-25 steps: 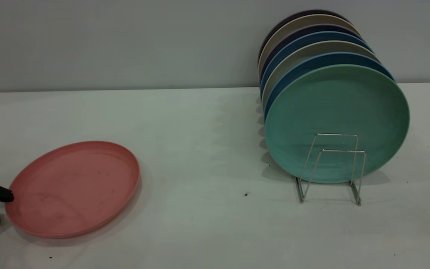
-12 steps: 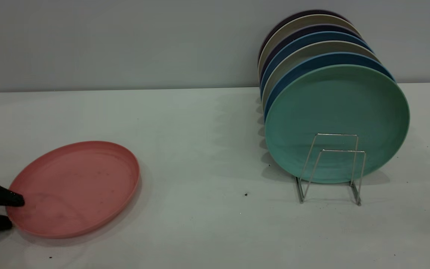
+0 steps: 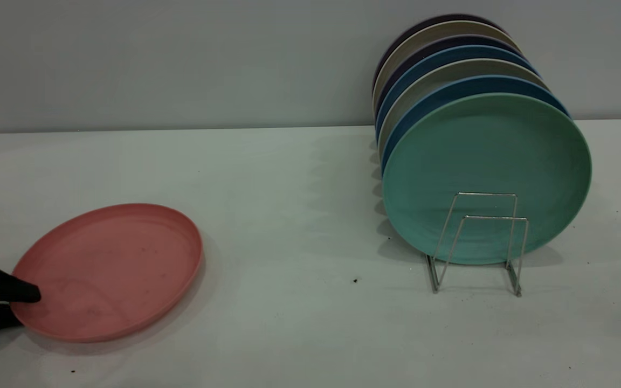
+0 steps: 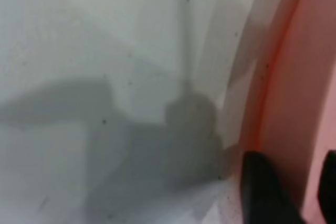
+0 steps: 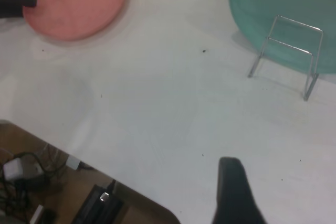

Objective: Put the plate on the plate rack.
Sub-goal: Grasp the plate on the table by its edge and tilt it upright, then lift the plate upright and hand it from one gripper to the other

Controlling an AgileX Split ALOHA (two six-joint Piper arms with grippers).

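Note:
The salmon-pink plate lies flat on the white table at the near left. My left gripper reaches in from the left edge, closing on the plate's left rim, one finger over the inside and the other below the rim. The left wrist view shows that rim between the two dark fingers of my left gripper. The silver wire plate rack stands at the right, its two front loops bare. My right gripper hangs high over the table's near side, open, with only one finger showing.
A teal-green plate stands upright in the rack, with several blue, beige and dark plates behind it. A small dark speck lies between plate and rack. The table's edge drops to cables and a power strip.
My left gripper has slid right onto the plate's rim and its fingers have drawn closer together on it. The plate has hardly moved and still lies flat.

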